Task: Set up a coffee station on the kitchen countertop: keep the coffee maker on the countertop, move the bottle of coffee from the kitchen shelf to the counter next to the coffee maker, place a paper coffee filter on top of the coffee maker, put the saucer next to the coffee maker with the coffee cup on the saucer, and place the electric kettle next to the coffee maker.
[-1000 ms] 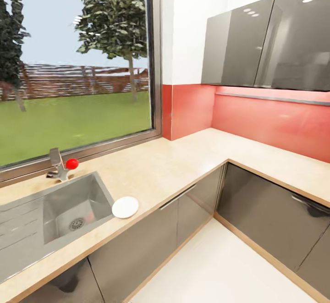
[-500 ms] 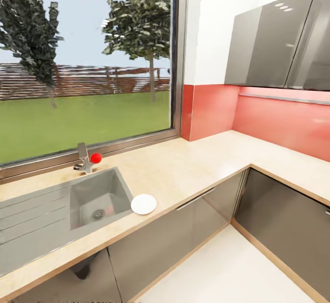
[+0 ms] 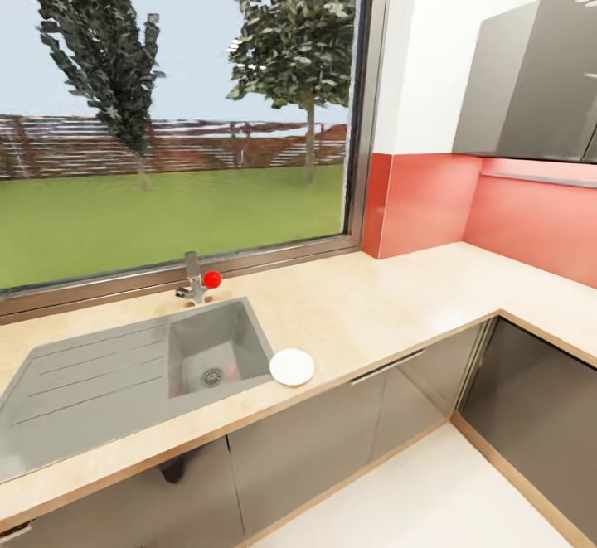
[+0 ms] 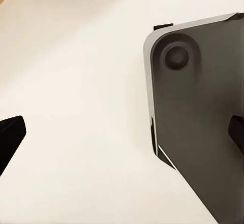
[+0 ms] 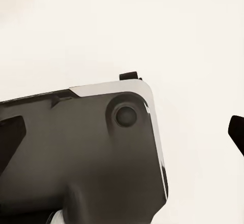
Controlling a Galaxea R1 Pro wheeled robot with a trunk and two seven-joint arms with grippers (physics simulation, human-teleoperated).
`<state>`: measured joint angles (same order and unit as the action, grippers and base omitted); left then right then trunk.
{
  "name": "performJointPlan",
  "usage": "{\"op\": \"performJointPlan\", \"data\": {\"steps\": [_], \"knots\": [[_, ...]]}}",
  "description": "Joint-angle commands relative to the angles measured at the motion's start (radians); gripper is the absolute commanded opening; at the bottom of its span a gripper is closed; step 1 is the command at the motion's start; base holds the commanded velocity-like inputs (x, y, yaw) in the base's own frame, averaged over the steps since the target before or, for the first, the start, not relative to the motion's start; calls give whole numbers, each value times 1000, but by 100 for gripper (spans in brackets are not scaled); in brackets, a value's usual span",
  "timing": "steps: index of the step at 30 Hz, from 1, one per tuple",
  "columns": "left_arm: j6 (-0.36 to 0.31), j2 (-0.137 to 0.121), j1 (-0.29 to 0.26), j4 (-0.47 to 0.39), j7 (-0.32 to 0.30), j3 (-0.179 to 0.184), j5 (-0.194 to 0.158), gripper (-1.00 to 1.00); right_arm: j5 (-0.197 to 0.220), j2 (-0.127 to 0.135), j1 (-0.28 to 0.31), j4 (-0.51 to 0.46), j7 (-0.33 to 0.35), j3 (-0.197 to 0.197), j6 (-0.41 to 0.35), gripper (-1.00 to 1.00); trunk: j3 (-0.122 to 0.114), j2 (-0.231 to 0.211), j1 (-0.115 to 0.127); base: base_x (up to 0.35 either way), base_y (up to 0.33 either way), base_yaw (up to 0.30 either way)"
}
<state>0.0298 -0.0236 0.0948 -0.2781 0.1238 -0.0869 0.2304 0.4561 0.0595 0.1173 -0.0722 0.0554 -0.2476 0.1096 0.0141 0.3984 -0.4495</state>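
Observation:
A white round saucer (image 3: pixel 292 366) lies flat on the beige countertop (image 3: pixel 373 307), touching the front right corner of the steel sink (image 3: pixel 217 353). Nothing rests on it. In the left wrist view my left gripper (image 4: pixel 122 137) is open, its dark fingertips (image 4: pixel 10 138) far apart at the picture's edges, above pale floor and the robot's dark base (image 4: pixel 203 122). In the right wrist view my right gripper (image 5: pixel 122 135) is open too, with nothing between its fingers, over the same dark base (image 5: pixel 86 153).
A faucet with a red knob (image 3: pixel 212 279) stands behind the sink, under a large window. The counter turns a corner at the right, below grey wall cabinets (image 3: pixel 531 84) and a red backsplash. Grey cabinet fronts (image 3: pixel 315 448) line the pale floor.
The head camera has swung to the left, so the sink, the saucer and the corner sit further right in the picture. Nothing on the counter has moved.

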Motion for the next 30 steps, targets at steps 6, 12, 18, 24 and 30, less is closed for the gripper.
{"op": "performJointPlan", "data": {"steps": [6,12,18,24,30], "knots": [[3,5,0,-1,-1,-4,14,100,11,0,1,2,4,-7,4,100,1,2,-1,0,-15,278],[3,7,0,-1,-1,-2,16,100,11,0,1,2,4,-7,4,100,1,2,-1,0,-209,278],[3,8,0,-2,-1,-2,14,100,11,0,1,1,4,-7,4,100,1,2,-1,0,-267,278],[4,10,0,-3,-1,-3,12,100,12,0,1,1,4,-7,4,100,1,2,-1,21,-273,278],[4,11,0,-3,-1,-2,13,100,11,0,1,1,4,-7,4,100,1,2,-1,99,-273,278]]}}
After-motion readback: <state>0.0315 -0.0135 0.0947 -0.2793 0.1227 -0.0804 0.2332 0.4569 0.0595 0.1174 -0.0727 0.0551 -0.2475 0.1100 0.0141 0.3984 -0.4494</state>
